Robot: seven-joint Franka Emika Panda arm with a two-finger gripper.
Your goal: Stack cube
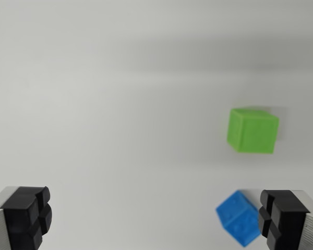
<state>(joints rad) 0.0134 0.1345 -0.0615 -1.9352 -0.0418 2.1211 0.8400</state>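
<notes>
Tool [154,219] gapes empty; blue cube [239,217] seemingly beside its right finger, green cube [253,130] beyond.

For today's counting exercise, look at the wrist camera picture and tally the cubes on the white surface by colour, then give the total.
Green cube: 1
Blue cube: 1
Total: 2 cubes

Only a wrist view, looking down between the fingers [26,216] at a white surface [120,104]. It seems fairly near, though blurred.
</notes>
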